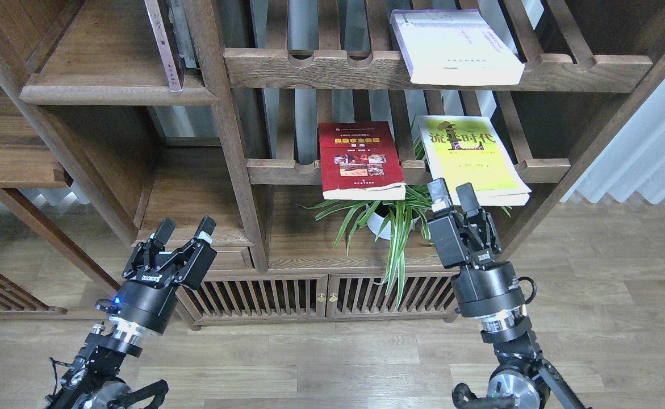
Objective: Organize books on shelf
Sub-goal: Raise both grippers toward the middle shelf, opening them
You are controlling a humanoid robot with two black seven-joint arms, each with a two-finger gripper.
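Observation:
Three books lie on slatted racks. A thick white-lavender book rests on the upper rack. On the middle rack a red book lies left of a yellow-green book, and both overhang the front rail. The shelf, a solid dark board, is at the upper left, with a thin upright volume leaning at its right wall. My right gripper is open and empty, its fingertips just below the yellow-green book's front left corner. My left gripper is open and empty, low in front of the left lower compartment.
A potted spider plant stands under the middle rack, its leaves hanging beside my right gripper. Below is a low cabinet with slatted doors. A thick upright post separates the shelf from the racks. Wooden floor lies in front.

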